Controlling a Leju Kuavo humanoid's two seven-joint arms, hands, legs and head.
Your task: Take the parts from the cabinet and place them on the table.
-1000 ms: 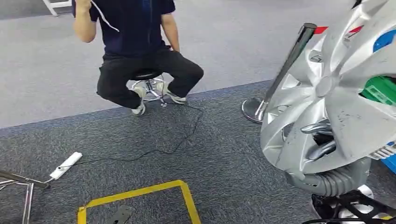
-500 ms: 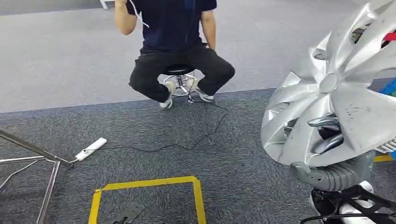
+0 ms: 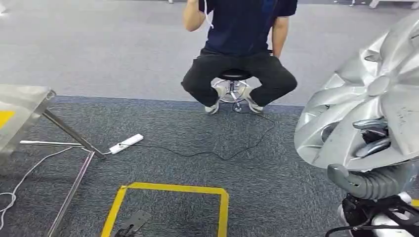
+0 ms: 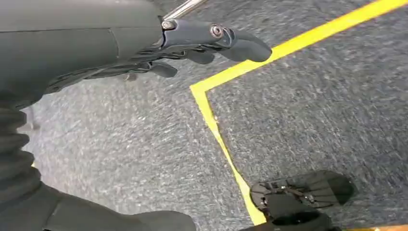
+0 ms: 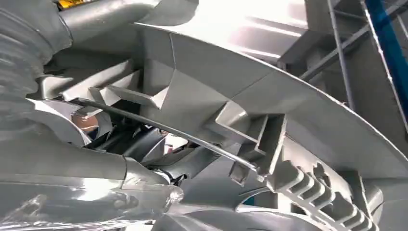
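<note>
Grey carpet floor, yellow taped square marked on it, person on a stool ahead. Right hand grips the silver plastic wheel cover, fingers hooked through its spokes, carried at the robot's right. Left hand hangs empty, fingers loosely apart. Looks like the carry step: steel table corner sits at far left, so next move needs a turn toward it.
</note>
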